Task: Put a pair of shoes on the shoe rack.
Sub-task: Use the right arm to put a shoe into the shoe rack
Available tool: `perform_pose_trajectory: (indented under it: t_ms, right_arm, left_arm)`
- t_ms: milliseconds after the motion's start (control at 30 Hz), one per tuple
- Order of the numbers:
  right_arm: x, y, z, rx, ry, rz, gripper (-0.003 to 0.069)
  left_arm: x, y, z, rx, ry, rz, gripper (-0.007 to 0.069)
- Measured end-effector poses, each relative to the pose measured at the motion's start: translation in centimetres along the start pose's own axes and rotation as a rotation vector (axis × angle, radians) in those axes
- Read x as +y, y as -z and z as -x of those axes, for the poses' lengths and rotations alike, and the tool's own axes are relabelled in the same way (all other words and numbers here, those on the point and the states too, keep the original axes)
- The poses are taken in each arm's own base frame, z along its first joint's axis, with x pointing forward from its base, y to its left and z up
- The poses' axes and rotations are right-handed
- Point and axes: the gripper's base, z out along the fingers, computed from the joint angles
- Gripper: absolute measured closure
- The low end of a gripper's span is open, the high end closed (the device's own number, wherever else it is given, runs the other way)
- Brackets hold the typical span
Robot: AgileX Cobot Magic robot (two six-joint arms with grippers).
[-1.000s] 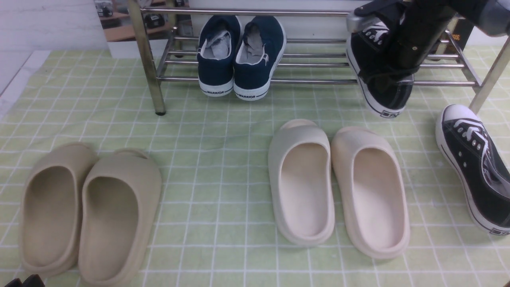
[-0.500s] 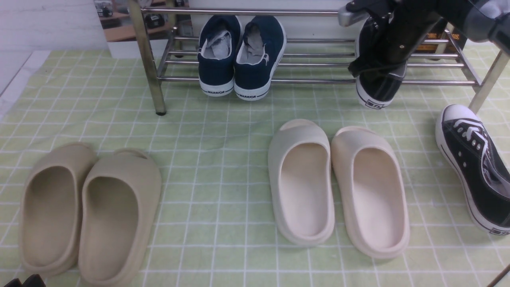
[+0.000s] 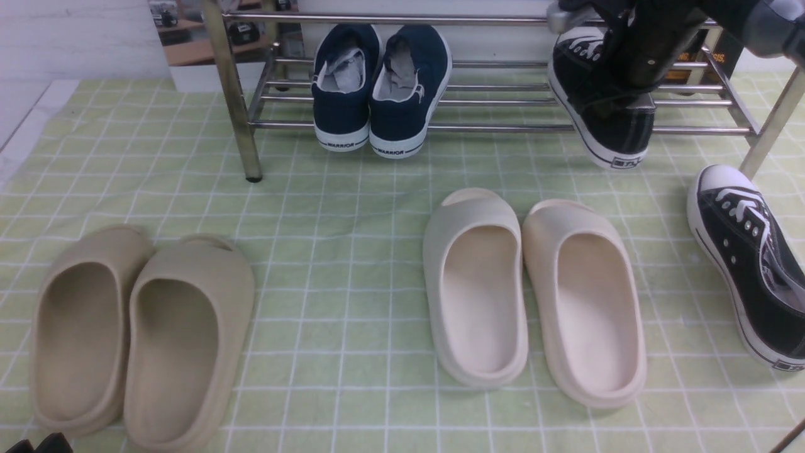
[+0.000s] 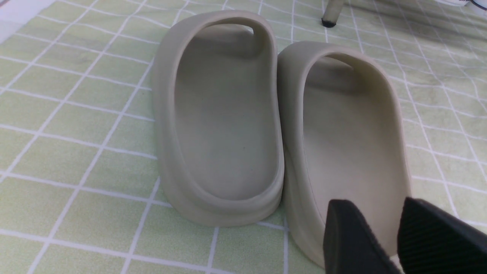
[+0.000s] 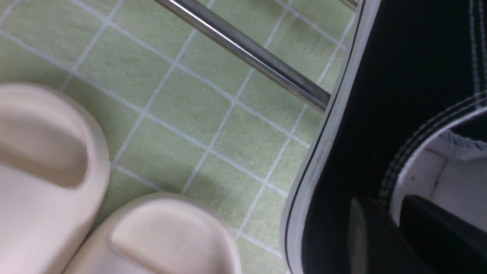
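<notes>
One black sneaker (image 3: 600, 94) with a white toe cap and laces is on the right part of the chrome shoe rack (image 3: 490, 128). Its toe points to the back and its heel overhangs the front bar. My right gripper (image 3: 619, 104) is part open around its side wall near the heel. In the right wrist view one finger is inside the shoe (image 5: 373, 95) and one outside, around the gripper point (image 5: 395, 217). The other black sneaker (image 3: 748, 264) lies on the mat at the far right. My left gripper (image 4: 384, 236) is slightly open and empty, low over a beige slide's heel.
Navy WARRIOR sneakers (image 3: 380, 88) stand on the rack's left half. Beige slides (image 3: 138, 327) lie front left, also in the left wrist view (image 4: 224, 114). Cream slides (image 3: 534, 289) lie in the middle, and in the right wrist view (image 5: 49, 152). The rack's right leg (image 3: 770, 126) stands beside the loose sneaker.
My right gripper has swung the held sneaker up and back over the rack's bars. Its heel hung lower in front a second ago. The left arm has not moved.
</notes>
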Motion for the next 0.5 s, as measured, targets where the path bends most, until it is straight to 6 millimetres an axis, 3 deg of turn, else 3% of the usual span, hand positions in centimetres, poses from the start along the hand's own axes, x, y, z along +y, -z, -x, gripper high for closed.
perform_pose_trajectory:
  t_ms: [367, 500]
  right_arm:
    - [0.0, 1.2, 0.1, -0.007, -0.044, 0.011, 0.0486]
    - [-0.1, 4.4, -0.2, 0.028, -0.085, 0.019, 0.0400]
  left_arm:
    - [0.0, 0.0, 0.0, 0.000, 0.000, 0.000, 0.0395]
    - [0.0, 0.0, 0.0, 0.000, 0.000, 0.000, 0.0387]
